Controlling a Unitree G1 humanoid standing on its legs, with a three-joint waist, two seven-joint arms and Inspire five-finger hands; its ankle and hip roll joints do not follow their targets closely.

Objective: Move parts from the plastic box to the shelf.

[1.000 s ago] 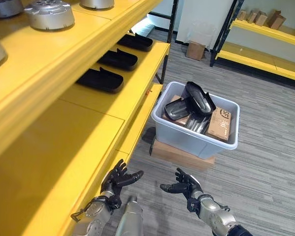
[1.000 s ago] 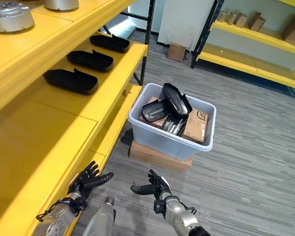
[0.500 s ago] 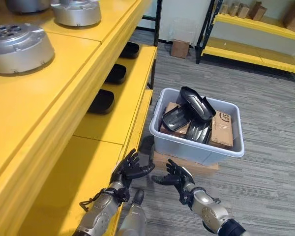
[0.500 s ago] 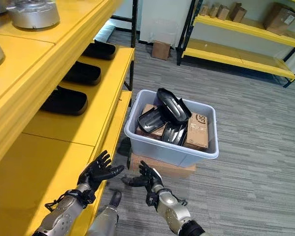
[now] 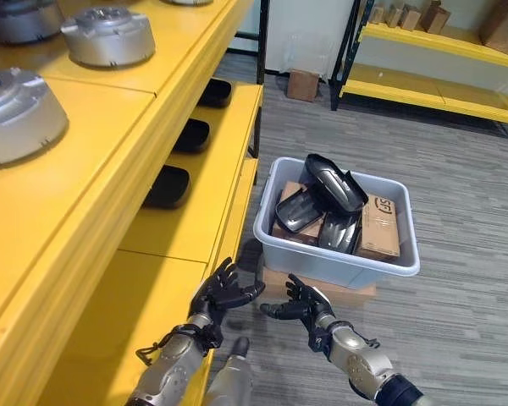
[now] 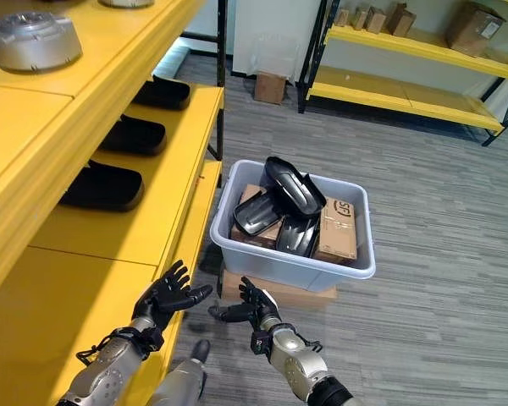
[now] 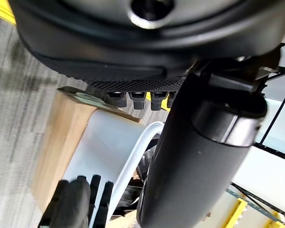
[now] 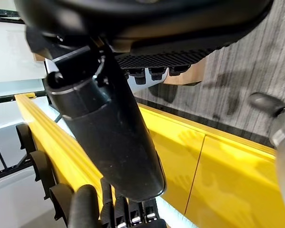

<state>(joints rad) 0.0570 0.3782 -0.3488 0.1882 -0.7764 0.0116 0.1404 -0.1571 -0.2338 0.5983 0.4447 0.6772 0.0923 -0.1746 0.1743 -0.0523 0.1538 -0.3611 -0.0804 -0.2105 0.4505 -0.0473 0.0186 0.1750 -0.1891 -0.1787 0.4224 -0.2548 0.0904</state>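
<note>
Both hands are empty with fingers spread, left hand (image 5: 221, 292) and right hand (image 5: 303, 305) short of the plastic box (image 5: 339, 254), so I'd reach in for the top black part (image 5: 334, 180) first.

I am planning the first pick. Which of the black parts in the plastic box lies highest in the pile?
The black part at the far middle of the plastic box: it lies tilted on top of the others and rises above the rim, while the other parts sit lower.
</note>
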